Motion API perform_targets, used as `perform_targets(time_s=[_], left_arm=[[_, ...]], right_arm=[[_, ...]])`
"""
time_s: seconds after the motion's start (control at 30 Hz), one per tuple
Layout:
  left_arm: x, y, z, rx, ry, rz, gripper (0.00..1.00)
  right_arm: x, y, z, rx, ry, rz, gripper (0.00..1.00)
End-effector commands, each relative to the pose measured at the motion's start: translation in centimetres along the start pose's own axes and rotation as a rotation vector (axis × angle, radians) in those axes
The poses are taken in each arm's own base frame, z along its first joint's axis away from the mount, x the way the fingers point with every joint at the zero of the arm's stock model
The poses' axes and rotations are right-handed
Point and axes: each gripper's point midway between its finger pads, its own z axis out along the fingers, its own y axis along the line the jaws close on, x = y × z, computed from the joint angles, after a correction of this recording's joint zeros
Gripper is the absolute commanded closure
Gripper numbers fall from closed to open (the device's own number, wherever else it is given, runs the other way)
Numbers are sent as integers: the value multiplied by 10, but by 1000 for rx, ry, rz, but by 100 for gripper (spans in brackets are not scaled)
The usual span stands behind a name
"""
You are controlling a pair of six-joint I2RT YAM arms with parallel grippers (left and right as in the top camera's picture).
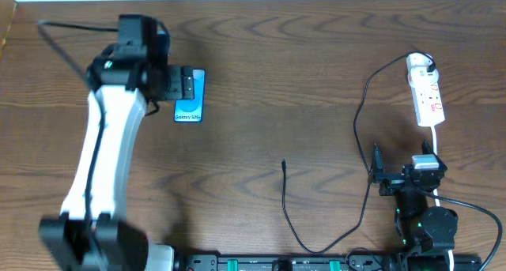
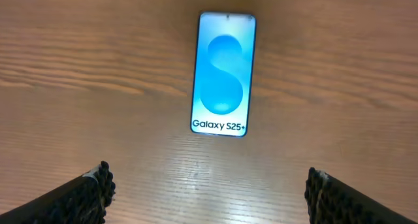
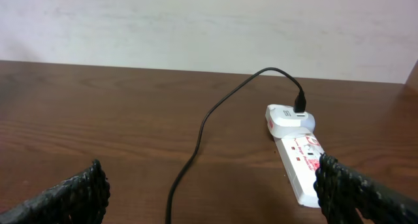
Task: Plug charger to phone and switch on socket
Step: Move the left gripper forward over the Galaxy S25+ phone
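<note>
Phone [image 1: 190,110] is logged overhead face up toward the far-left corner, unplugged; the charger [image 1: 285,184] is noted with its tip loose mid-table, looped by the near edge and run up to the socket [image 1: 428,97] at the right edge, with bare wood between. From the left wrist, the left gripper [image 2: 209,194] is seen spread wide and empty, just short of the phone. From the right wrist, the right gripper [image 3: 209,198] is likewise parted and empty, the charger is seated at the socket's far end, and switch position cannot be told; both steps are judged outstanding.
</note>
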Motion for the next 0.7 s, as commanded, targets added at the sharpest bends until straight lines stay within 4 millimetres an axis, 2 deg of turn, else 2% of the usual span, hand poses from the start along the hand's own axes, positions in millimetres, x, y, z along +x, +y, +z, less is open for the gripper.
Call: perform_targets(time_s=[0.0, 0.1, 0.2, 0.23, 0.27, 0.3, 0.33, 0.37, 0.4, 0.43, 0.47, 0.67], left_arm=[[-1, 2, 19, -6, 46, -14, 5], [-1, 0, 41, -4, 77, -26, 5], [1, 0, 54, -6, 103, -28, 5], [3, -3, 58, 6, 116, -28, 16], [4, -4, 58, 13, 119, -28, 40], [4, -4, 59, 14, 120, -28, 72], [4, -4, 59, 14, 120, -28, 79], [3, -4, 59, 15, 116, -29, 79], [2, -4, 59, 15, 113, -29, 60], [1, -4, 59, 15, 109, -29, 9], [1, -4, 59, 15, 108, -29, 2], [1, -10, 59, 47, 111, -30, 2]], right_arm=[[1, 0, 0, -1, 3, -12, 1], [1, 0, 0, 0, 3, -12, 1], [1, 0, 0, 0, 3, -12, 1], [1, 1, 0, -1, 3, -12, 1], [1, 0, 0, -1, 3, -12, 1], [1, 0, 0, 0, 3, -12, 1], [1, 0, 0, 0, 3, -12, 1], [1, 1, 0, -1, 3, -12, 1], [1, 1, 0, -1, 3, -12, 1], [1, 0, 0, -1, 3, -12, 1], [1, 0, 0, 0, 3, -12, 1], [1, 0, 0, -1, 3, -12, 1]])
